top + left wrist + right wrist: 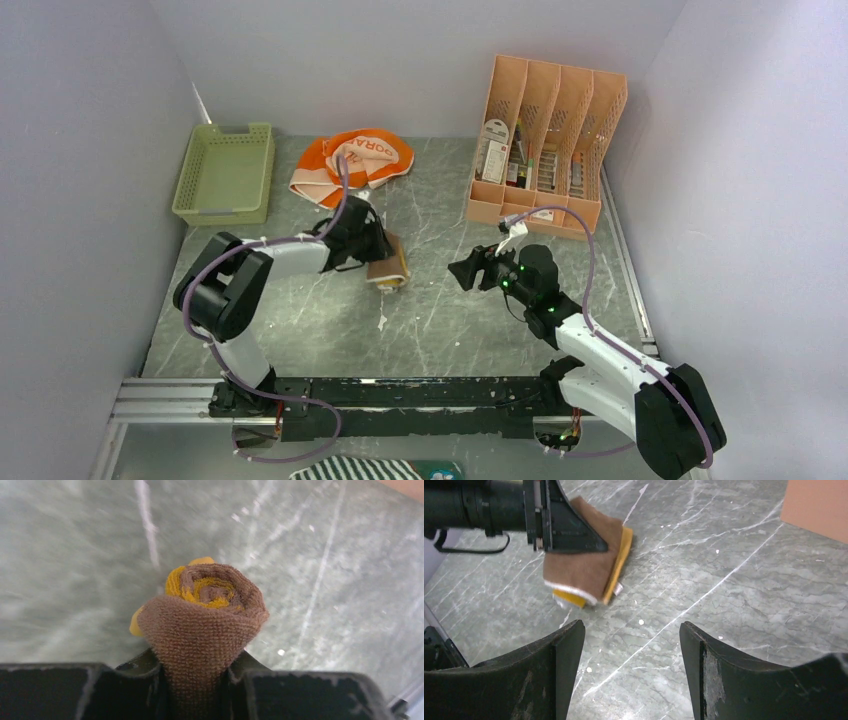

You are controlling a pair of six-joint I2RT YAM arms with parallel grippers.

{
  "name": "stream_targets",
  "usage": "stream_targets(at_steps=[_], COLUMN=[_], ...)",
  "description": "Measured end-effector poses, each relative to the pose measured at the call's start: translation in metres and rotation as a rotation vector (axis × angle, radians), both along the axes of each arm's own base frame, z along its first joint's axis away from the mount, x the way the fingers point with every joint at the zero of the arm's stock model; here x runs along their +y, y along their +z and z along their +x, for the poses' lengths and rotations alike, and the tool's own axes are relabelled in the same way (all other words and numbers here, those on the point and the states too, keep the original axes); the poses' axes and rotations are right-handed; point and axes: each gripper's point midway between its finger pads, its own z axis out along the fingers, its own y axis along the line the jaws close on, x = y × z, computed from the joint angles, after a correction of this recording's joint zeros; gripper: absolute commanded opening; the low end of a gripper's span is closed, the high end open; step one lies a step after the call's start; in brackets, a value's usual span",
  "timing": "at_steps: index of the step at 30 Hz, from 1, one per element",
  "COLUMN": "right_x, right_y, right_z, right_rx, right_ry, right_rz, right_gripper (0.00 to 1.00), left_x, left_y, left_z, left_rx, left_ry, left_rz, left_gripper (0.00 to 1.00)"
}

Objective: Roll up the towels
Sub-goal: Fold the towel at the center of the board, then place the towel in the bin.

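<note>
Between the closed jaws of our left gripper (378, 252) sits the small brown-and-yellow towel (205, 615), rolled, above the table (450, 330). Our right gripper (630, 632) hangs wide open and empty nearby. We count two towels: the orange towel (355, 160), lettered "DORA", lies crumpled at the back.

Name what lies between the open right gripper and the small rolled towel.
Nothing but bare tabletop, marbled grey with white specks, separates the right gripper from the rolled towel; the right wrist view shows it best.
</note>
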Motion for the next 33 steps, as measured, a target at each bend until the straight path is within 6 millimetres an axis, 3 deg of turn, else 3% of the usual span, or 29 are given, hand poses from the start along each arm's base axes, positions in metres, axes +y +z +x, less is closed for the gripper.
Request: stream_targets(at_steps=[6,11,16,20,23,27,33], right_x=[-0.002,-0.001,0.016,0.031,0.035,0.036,0.038], right_y=[0.006,0.011,0.026,0.033,0.028,0.021,0.013], right_z=[-0.001,-0.003,-0.01,-0.017,-0.024,-0.033,-0.044], right_rx=[0.007,0.011,-0.01,-0.001,0.023,0.057,0.094], right_ry=[-0.015,-0.001,0.067,0.138,0.176,0.209,0.251], right_rz=[0.003,-0.009,-0.034,-0.043,-0.051,-0.061,-0.069], right_gripper=[0.7,0.71,0.71,0.71,0.71,0.71,0.71], left_x=[0.061,0.109,0.168,0.239,0.293,0.351,0.378], left_y=[0.026,0.075,0.146,0.211,0.241,0.239,0.188], left_z=[0.047,0.084,0.122,0.161,0.185,0.214,0.278], left_rx=[0.0,-0.046,-0.142,-0.271,-0.354,-0.397,-0.41], left_ry=[0.058,0.105,0.17,0.251,0.294,0.315,0.215], left_rz=[0.183,0.329,0.42,0.464,0.509,0.584,0.66], left_gripper=[0.07,0.07,0.07,0.07,0.07,0.07,0.07])
